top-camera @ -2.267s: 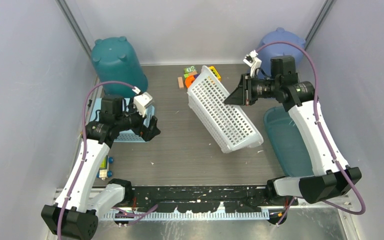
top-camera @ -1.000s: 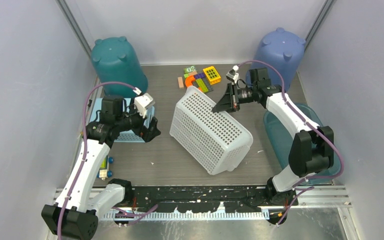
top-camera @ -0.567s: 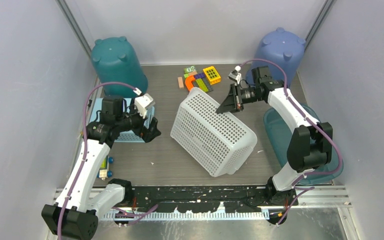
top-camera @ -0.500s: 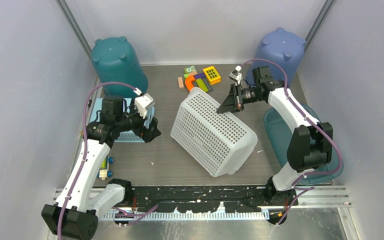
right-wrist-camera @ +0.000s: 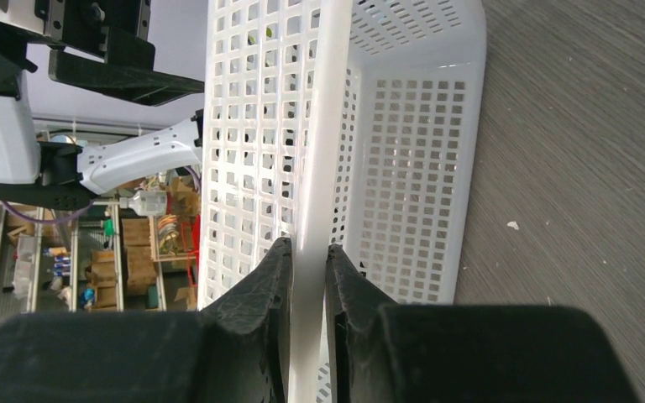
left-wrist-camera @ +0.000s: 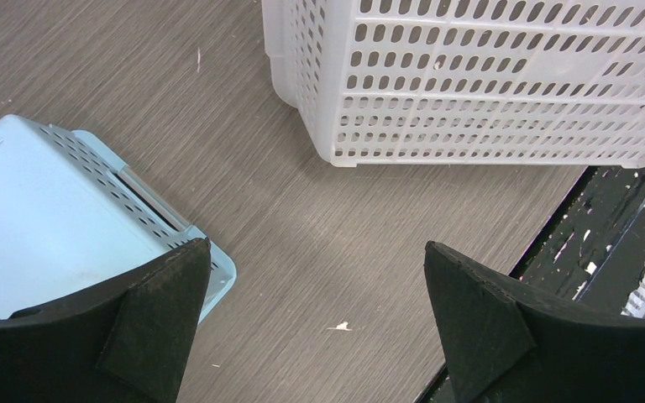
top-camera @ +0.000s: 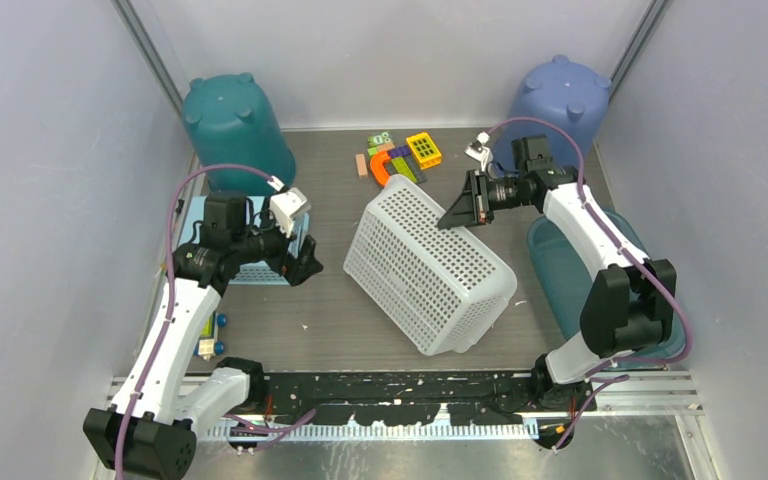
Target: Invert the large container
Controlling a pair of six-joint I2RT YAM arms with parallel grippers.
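The large white perforated basket [top-camera: 430, 265] lies tipped in the middle of the table, its perforated base facing up and left, its near end on the wood. My right gripper [top-camera: 463, 208] is shut on the basket's far rim [right-wrist-camera: 311, 210], one finger on each side of the rim. My left gripper [top-camera: 305, 262] is open and empty, high over the table to the left of the basket [left-wrist-camera: 487, 84], next to a light blue bin [left-wrist-camera: 67, 218].
A teal tub [top-camera: 235, 125] stands upside down at the back left and a blue one [top-camera: 560, 100] at the back right. Coloured toy blocks [top-camera: 400, 155] lie behind the basket. A teal lid [top-camera: 585, 285] lies at the right. The black front rail [top-camera: 400, 385] runs along the near edge.
The right gripper has swung the basket down from a raised, tilted hold until its near end rests on the table, then shifted it slightly right. The left arm has not moved.
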